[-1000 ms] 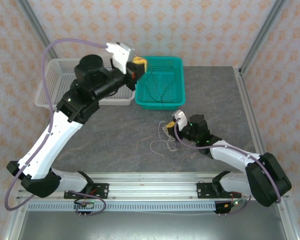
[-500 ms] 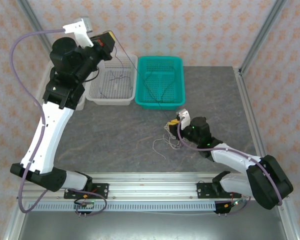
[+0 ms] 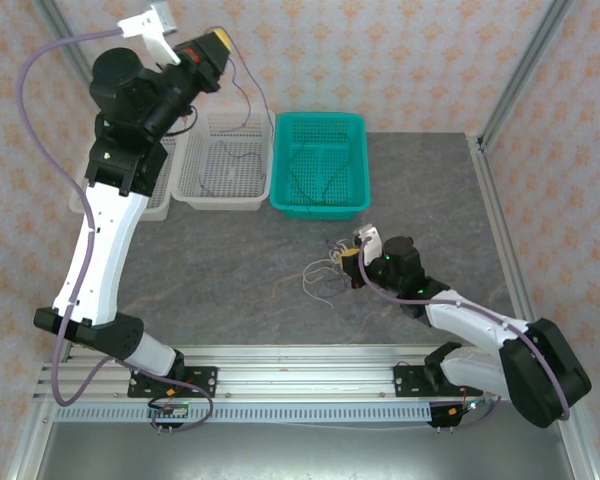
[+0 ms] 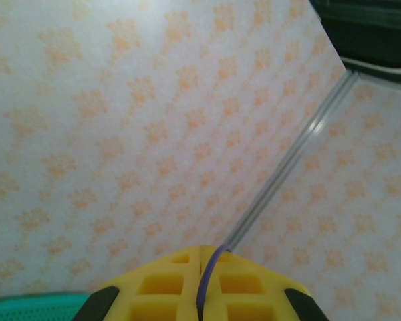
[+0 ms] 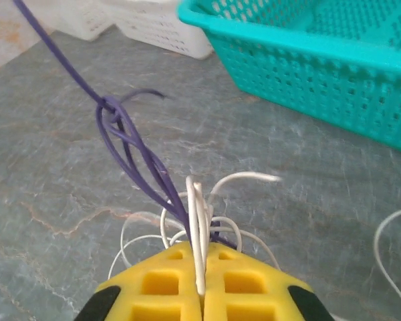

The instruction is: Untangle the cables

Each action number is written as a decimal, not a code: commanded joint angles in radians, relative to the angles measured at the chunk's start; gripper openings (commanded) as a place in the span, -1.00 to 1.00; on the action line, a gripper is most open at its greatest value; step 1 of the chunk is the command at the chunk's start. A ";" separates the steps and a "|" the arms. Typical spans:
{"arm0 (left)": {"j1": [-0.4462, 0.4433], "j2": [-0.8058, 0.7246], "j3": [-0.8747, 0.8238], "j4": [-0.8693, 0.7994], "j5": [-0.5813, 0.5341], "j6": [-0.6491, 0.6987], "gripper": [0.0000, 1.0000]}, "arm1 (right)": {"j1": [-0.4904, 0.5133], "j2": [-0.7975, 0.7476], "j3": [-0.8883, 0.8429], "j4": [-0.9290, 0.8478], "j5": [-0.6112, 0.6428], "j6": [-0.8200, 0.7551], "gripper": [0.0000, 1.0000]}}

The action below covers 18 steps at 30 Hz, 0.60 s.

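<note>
My left gripper [image 3: 214, 44] is raised high at the back left, above the white basket [image 3: 257, 192], and is shut on the dark purple cable [image 4: 208, 271]. That purple cable [image 3: 248, 102] hangs down from it toward the tangle. My right gripper [image 3: 346, 257] is low over the table and shut on loops of the whitish cable [image 5: 196, 221]. The purple cable [image 5: 129, 143] is knotted just ahead of the right fingers and runs up to the left. More whitish loops [image 3: 320, 280] lie on the table. A dark cable [image 3: 310, 186] lies in the teal basket [image 3: 356, 125].
The teal basket [image 5: 301, 50] stands close ahead of the right gripper, with the white basket [image 5: 157, 28] to its left. A second white basket [image 3: 156, 196] sits partly behind the left arm. Metal frame posts [image 3: 525, 70] stand at the back corners.
The left arm swung from the teal basket up and to the left, drawing the purple cable with it. The right gripper shifted slightly to the right and closed on the whitish loops.
</note>
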 commanded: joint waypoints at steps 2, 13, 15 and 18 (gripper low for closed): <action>-0.073 -0.130 -0.234 -0.002 0.050 0.098 -1.00 | -0.002 -0.054 0.079 -0.072 -0.036 -0.032 -1.00; -0.092 -0.235 -0.364 0.054 0.072 0.045 -1.00 | -0.001 -0.041 0.141 0.020 -0.150 -0.116 0.61; -0.096 -0.236 -0.358 0.057 0.073 0.042 -1.00 | -0.001 0.023 0.164 0.070 -0.227 -0.136 0.60; -0.099 -0.239 -0.348 0.066 0.070 0.033 -1.00 | 0.017 0.121 0.202 0.105 -0.301 -0.190 0.58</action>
